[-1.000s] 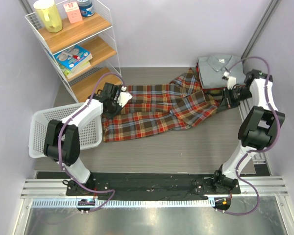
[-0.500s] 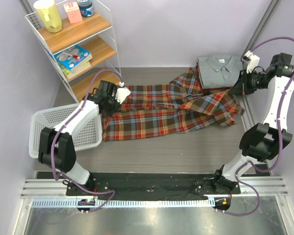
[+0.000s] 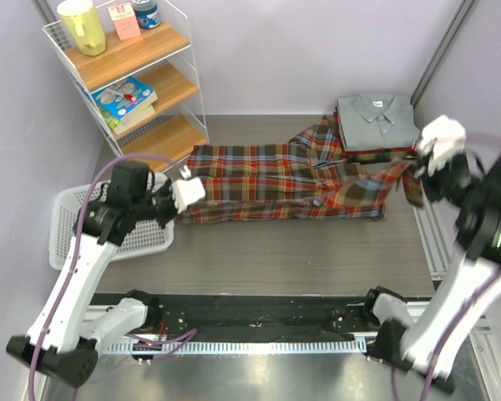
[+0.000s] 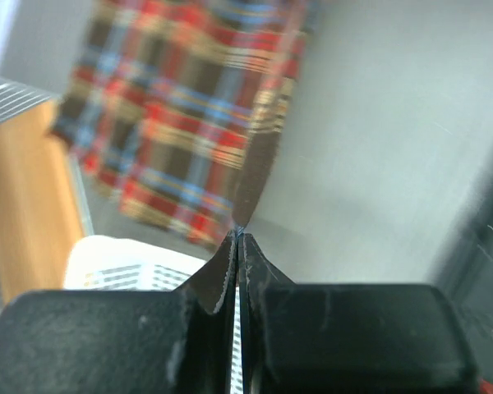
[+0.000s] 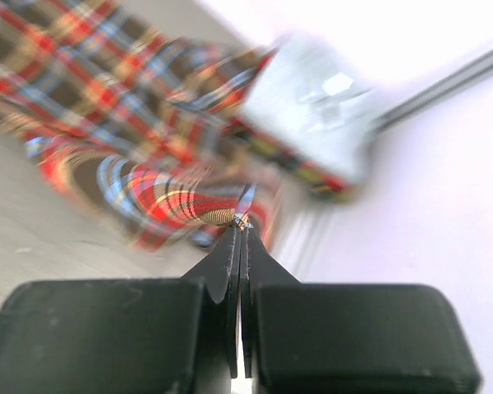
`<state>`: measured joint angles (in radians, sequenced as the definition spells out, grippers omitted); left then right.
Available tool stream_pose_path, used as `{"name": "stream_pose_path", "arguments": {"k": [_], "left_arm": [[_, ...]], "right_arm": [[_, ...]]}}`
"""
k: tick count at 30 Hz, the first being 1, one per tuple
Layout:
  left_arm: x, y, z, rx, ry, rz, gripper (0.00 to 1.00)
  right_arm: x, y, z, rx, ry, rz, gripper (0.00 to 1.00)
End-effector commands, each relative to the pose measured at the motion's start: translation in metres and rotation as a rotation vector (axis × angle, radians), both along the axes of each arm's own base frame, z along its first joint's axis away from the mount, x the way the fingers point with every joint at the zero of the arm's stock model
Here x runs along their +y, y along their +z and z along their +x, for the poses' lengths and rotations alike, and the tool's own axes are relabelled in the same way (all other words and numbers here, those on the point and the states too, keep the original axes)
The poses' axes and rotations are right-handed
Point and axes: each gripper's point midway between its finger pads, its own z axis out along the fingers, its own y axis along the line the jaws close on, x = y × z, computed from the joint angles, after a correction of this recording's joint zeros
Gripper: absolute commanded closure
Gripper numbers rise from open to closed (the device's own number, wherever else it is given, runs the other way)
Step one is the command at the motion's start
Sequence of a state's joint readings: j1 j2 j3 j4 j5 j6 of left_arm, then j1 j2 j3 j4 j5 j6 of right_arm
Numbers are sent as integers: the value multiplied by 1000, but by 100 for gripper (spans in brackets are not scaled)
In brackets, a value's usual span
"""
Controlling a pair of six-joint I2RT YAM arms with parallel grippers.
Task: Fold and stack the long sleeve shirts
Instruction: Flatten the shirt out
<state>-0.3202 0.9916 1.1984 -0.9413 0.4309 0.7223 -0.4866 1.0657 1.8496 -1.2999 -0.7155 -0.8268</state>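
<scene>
Left gripper (image 4: 237,245) is clamped right down, jaws together on a thin edge of the plaid shirt (image 3: 275,180), just beside the basket (image 3: 67,219). From that pinch the cloth runs away to the right in one long band across the table. At the far end the right gripper (image 5: 241,232) is squeezed tight too, with a bunched plaid corner caught at its tips. So the shirt is strung between the two arms, its long axis running left to right and each end in a closed grip. How much of it is off the table is hard to tell. Behind the right gripper, in the far right corner, sits the folded stack with the grey shirt (image 3: 376,117) on top. The right arm is plainly the nearer one, so any fold looks likeliest to travel that way.
</scene>
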Motion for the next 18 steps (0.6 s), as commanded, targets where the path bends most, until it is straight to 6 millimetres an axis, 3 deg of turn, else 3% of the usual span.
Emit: {"name": "stream_pose_path", "arguments": {"k": [1, 3, 5, 6, 7, 9, 11, 12, 15, 18], "left_arm": [[1, -44, -87, 188, -265, 38, 100], [8, -56, -109, 197, -336, 70, 98], [13, -78, -120, 238, -357, 100, 79], [16, -82, -117, 226, -345, 116, 62], [18, -92, -117, 244, -334, 128, 56], [19, -97, -104, 247, -276, 135, 47], [18, -99, -95, 262, -231, 126, 45], [15, -99, -89, 273, -214, 113, 44], [7, -99, -81, 284, -193, 71, 43], [0, -103, -64, 292, -126, 29, 40]], "right_arm": [[6, 21, -50, -199, -59, -238, 99], [11, 28, -61, -232, -56, -273, 99], [20, 22, -70, -217, 2, -318, 99], [24, 7, -77, -156, 32, -313, 99], [27, -1, -80, -138, 110, -405, 99], [32, -23, -83, -82, 163, -394, 99], [31, -40, -86, -63, 189, -432, 99], [24, -67, -82, 10, 196, -426, 99], [15, -114, -79, 126, 234, -439, 99], [15, -144, -79, 209, 254, -381, 99]]}}
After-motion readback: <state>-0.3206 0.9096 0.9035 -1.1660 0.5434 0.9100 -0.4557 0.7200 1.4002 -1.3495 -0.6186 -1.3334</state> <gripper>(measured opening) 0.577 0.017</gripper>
